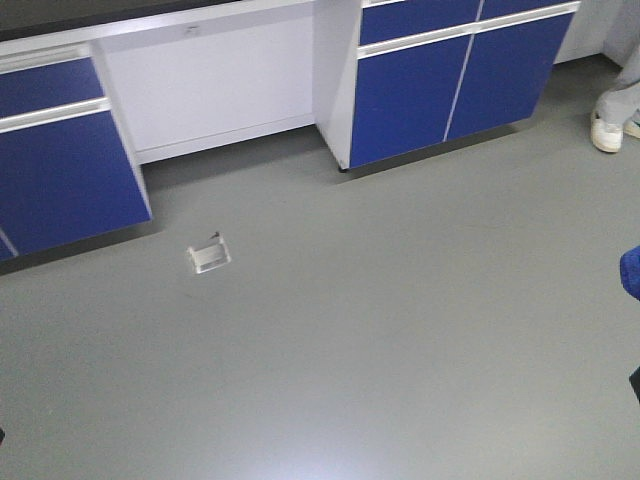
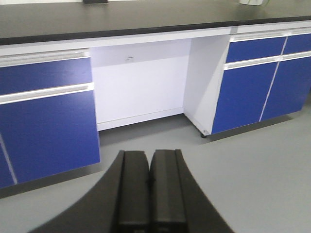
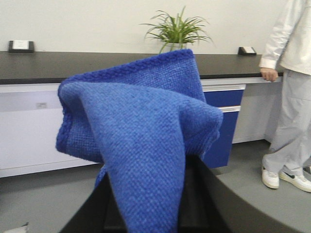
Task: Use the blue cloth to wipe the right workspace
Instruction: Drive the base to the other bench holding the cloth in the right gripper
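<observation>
Three views, one bench.
Front camera tilts down onto floor [image 1: 400, 350]; wrist cameras look level, sharing blue cabinets [image 2: 243, 92] and black benchtop [image 2: 146, 19].

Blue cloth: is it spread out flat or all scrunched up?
Scrunched up. The blue cloth droops in big folds from the right claw, not flat on anything.

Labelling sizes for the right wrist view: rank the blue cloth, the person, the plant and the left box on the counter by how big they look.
1. blue cloth, though it is nearest the camera, which inflates it
2. person, partly cut off
3. plant
4. left box
</observation>
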### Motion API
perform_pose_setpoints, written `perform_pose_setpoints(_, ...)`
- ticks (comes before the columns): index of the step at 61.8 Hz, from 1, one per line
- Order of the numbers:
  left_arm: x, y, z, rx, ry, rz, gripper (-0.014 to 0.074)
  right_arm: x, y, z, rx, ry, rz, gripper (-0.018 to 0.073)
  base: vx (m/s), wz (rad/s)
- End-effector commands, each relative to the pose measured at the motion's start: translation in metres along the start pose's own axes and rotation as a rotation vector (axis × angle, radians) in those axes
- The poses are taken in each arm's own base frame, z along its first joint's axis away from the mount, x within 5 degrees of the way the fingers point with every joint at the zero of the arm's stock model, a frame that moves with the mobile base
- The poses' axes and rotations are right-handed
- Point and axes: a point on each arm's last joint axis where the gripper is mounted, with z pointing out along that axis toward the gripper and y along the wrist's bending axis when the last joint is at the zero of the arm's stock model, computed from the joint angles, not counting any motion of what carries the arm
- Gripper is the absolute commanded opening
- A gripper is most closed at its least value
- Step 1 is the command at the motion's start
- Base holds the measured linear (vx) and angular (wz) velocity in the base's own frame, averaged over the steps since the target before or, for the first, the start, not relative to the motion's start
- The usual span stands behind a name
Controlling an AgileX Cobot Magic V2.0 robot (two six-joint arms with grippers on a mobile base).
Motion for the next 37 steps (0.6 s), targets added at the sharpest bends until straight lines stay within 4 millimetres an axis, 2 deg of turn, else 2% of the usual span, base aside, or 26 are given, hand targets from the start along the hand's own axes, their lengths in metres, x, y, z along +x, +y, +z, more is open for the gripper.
perform_pose_setpoints(1,0.0021,-0.0014,0.0015,0.021,-0.063,-0.006,-0.0006,-0.0158,-0.0017,0.0006,0.015,-0.097,-0.004,-0.0003,0.25,-0.31)
perform_pose_setpoints(16,0.0021,-0.0014,0.0015,0.021,-0.063,-0.006,-0.0006,-0.0158,-0.0017,0.0006,0.015,-0.097,-0.004,-0.0003,0.29,-0.18)
perform_pose_setpoints(37,0.0021,-0.0014,0.0015,0.021,-0.063,-0.006,-0.0006,-0.0158,-0.0017,0.0006,0.015,-0.097,-0.004,-0.0003,0.37,-0.03)
